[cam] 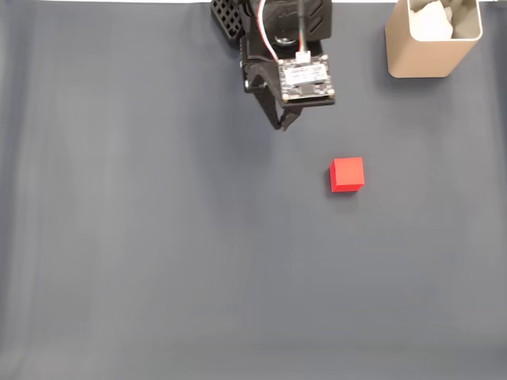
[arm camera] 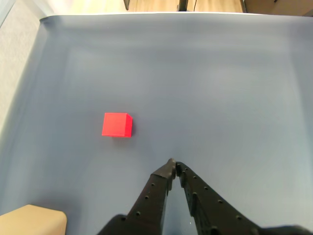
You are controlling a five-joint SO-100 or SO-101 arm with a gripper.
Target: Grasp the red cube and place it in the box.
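Item 1 — the red cube point(cam: 347, 174): small, plain, bright red, resting flat on the dark grey mat point(cam: 158, 253). In the fixed view it sits a little right of centre and above the middle; from the gripper it lies toward 4 o'clock, near but clearly apart, with bare mat between them. In the wrist view the red cube point(arm camera: 117, 125) appears at about 10 o'clock from the fingertips, its top face and one darker side face showing.

Item 2 — the box point(cam: 432, 39): tall, beige, square with rounded corners, standing upright at the top right corner of the fixed view, at roughly 1 o'clock from the cube and well apart from it. Its inside is beige; pale shapes show within, but they are cropped by the frame edge and I cannot tell what they are. In the wrist view a beige corner of the box point(arm camera: 32, 220) enters at the bottom left.

Item 3 — the gripper point(cam: 287, 123): black, two-fingered, reaching down from the top edge of the fixed view below a small circuit board point(cam: 304, 77) (white and red wires run to it). In the wrist view the gripper point(arm camera: 172, 163) rises from the bottom edge, its two perforated fingers point(arm camera: 156, 191) meeting at the tips — together, with nothing between them.

Item 4 — the mat, wrist view: its far edge shows at 12 o'clock, with a strip of wooden floor point(arm camera: 156, 5) beyond.
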